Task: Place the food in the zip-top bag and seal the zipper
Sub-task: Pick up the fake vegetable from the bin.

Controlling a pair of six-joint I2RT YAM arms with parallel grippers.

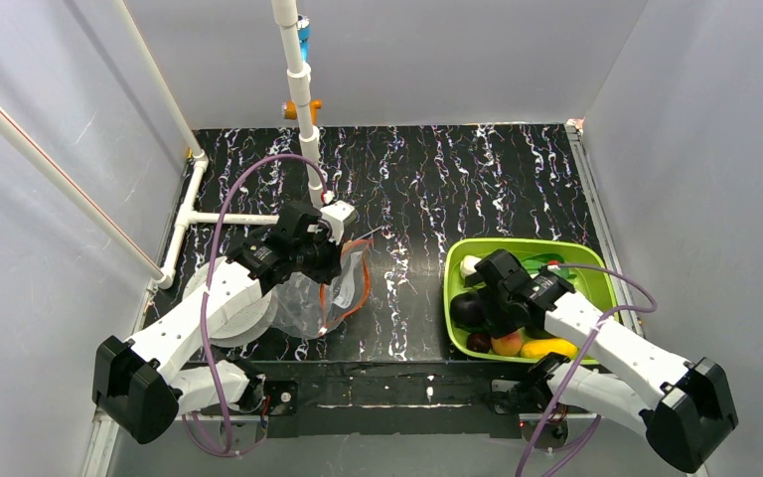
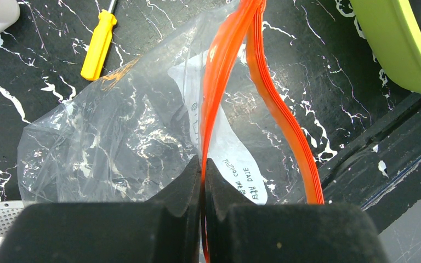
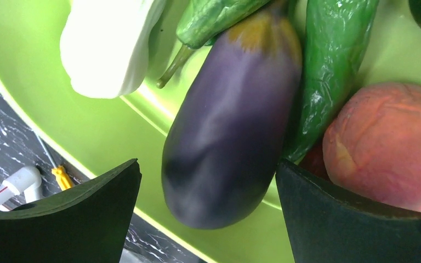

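The clear zip-top bag (image 1: 330,288) lies on the black table at left, its mouth open and its red-orange zipper (image 2: 227,66) split into two strips. My left gripper (image 2: 203,164) is shut on one zipper strip and holds that edge up. The bag also shows in the left wrist view (image 2: 115,137), empty, with a white label (image 2: 235,153). My right gripper (image 3: 208,181) is open, its jaws either side of the purple eggplant (image 3: 230,131) in the green bin (image 1: 596,273). Beside the eggplant lie an orange-pink peach (image 3: 389,142), green chili peppers (image 3: 329,66) and white bok choy (image 3: 109,44).
A yellow screwdriver (image 2: 98,46) lies beyond the bag. White round dishes with small holes sit under the left arm. White pipe frame (image 1: 303,109) stands at the back left. The bin also holds a plum (image 1: 479,341) and a yellow piece (image 1: 548,348).
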